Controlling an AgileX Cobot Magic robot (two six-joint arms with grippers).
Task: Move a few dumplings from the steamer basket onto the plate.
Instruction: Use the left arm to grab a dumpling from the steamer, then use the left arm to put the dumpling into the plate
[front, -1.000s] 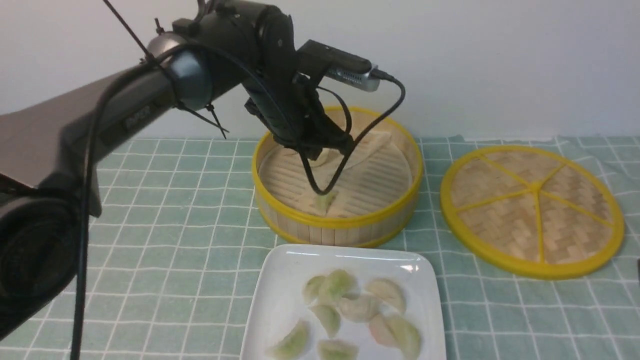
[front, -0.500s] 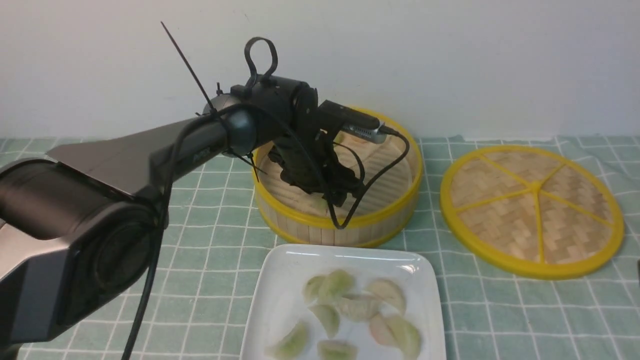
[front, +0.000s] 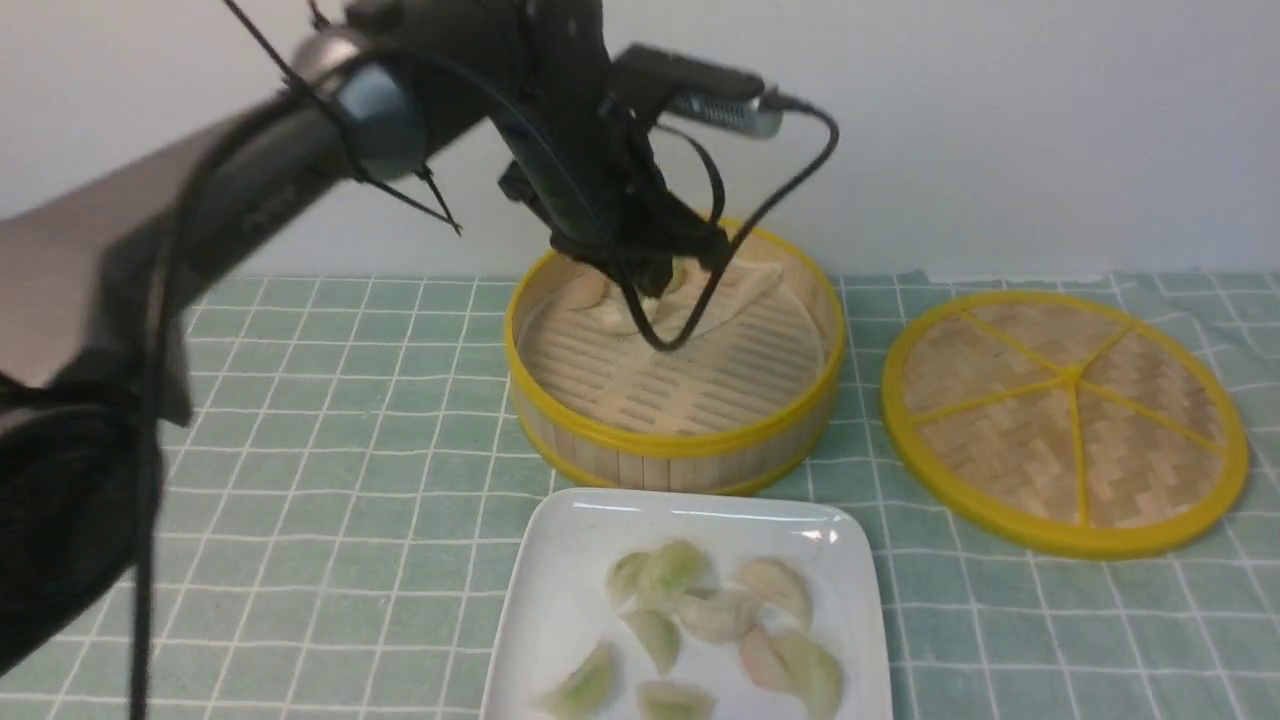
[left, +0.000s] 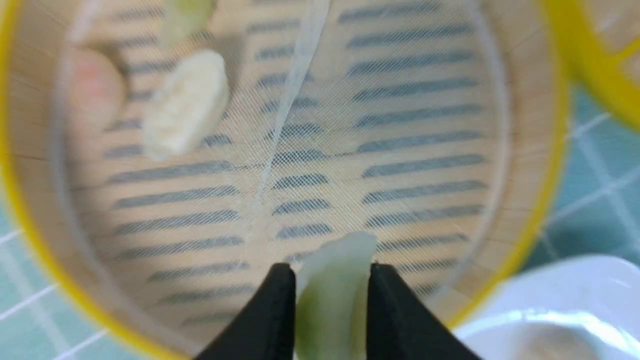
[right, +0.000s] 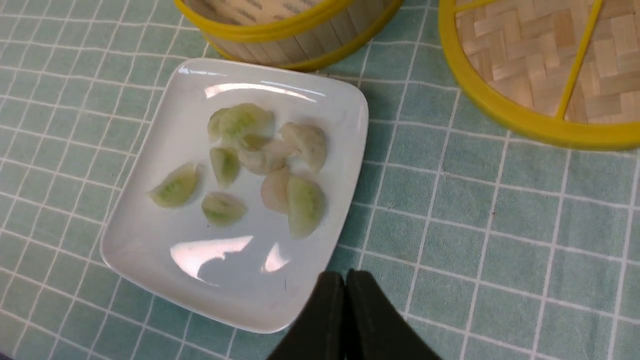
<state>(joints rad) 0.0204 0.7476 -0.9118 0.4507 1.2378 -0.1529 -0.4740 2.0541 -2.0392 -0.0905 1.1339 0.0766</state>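
Left wrist view: left hand (left: 331, 274) grips a green dumpling (left: 325, 312) across its middle; it seems light and soft.

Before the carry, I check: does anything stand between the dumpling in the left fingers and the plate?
Only the steamer basket's near rim lies between the dumpling and the plate; the left gripper holds it apparently above that.

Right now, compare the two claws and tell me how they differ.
The left claw grips a green dumpling; the right claw is shut on nothing. The left claw hangs over the steamer basket; the right claw hangs by the edge of the plate. Both are black.
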